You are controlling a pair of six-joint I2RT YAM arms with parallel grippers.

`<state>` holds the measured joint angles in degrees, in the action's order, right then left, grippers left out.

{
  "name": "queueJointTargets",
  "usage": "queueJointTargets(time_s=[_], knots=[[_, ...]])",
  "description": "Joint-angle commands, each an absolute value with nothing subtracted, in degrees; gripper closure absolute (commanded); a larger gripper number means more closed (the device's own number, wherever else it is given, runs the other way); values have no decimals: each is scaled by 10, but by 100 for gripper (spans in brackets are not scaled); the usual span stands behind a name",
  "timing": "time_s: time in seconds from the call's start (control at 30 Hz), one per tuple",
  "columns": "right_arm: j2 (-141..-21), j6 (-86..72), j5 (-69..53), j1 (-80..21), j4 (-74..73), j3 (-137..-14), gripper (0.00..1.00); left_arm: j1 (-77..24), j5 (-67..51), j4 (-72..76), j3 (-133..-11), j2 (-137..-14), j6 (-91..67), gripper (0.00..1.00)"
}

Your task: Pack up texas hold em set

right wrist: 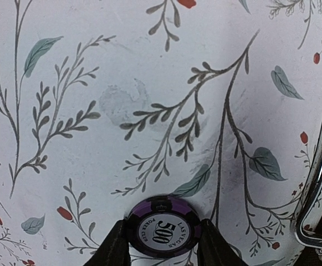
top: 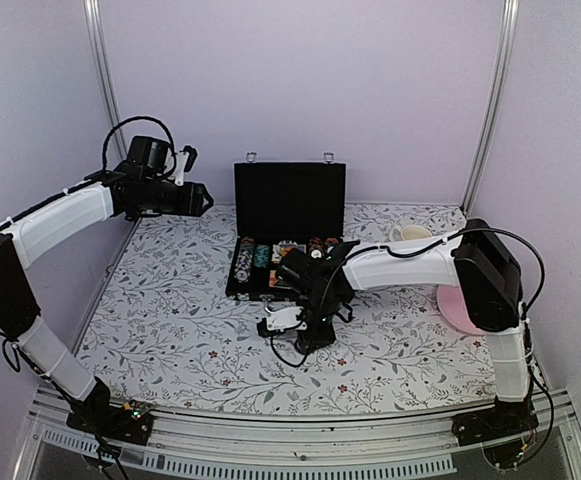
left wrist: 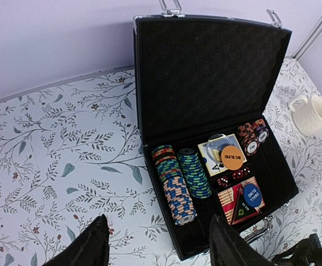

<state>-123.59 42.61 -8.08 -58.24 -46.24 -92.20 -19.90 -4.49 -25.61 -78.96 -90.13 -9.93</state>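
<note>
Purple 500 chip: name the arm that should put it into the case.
Right. Its jaws pinch the purple chip just in front of the case; the left arm hovers far off, jaws open and empty.

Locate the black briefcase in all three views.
Top external: briefcase open at table centre, lid upright.
Left wrist: briefcase fills centre and right, chips inside.
Right wrist: only its silver handle, at the right edge, right of the purple chip between the right hand's fingers.
Shared landmark: floral tablecloth in all three; the handle also shows bottom right in left wrist.
</note>
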Motion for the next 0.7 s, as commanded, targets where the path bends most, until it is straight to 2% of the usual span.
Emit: queueJointTargets(time_s=[0.0,0.27,0.67], knots=[[-1193,422,-55,-584,-466,-943,76,-189,-51,-251,-788,-910,-104,38],[-1154,439,-15,-517,-445,-967,75,-187,-55,-252,-788,-910,-106,38],[-1202,471,82,-417,-349,-1007,75,-187,-59,-254,-790,-910,-108,37]])
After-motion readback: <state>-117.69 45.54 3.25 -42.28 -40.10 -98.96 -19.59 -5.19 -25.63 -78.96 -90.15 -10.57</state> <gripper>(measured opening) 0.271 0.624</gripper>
